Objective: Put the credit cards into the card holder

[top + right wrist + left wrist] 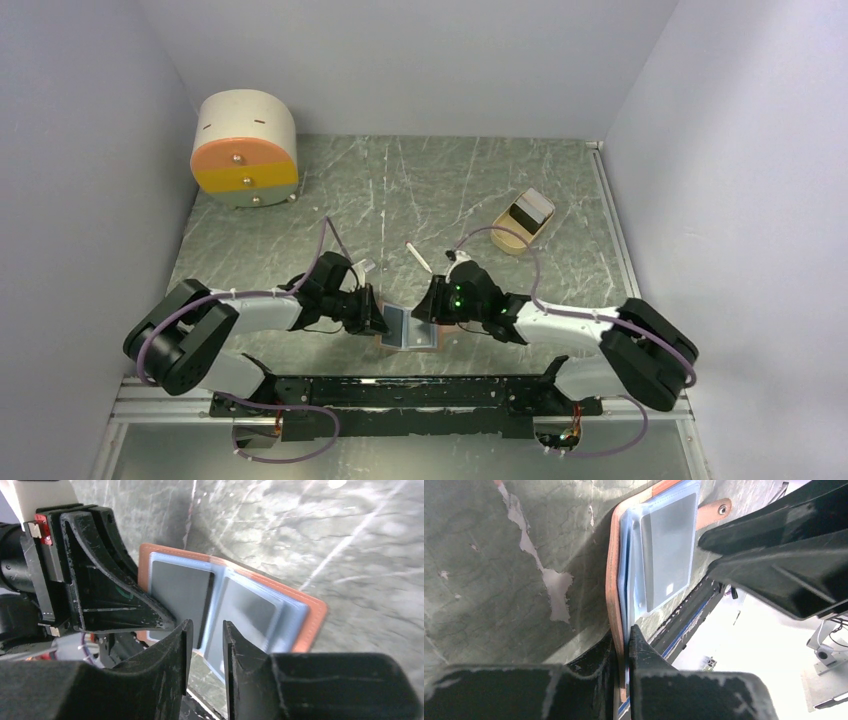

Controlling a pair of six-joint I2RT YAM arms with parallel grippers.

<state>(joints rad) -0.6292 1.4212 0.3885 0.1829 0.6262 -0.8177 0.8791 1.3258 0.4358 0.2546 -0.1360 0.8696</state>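
round drawer box [245,148]: back-left | white stick [417,257]: centre | tan tray [508,243]: back-right

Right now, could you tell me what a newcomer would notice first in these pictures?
The open card holder, tan with blue sleeves, lies at the table's near edge. The left hand pinches its edge; the right hand hovers by the sleeves, jaws slightly apart. Behind, a round orange-and-yellow drawer box sits back left, and a tan tray with credit cards stands to the right.
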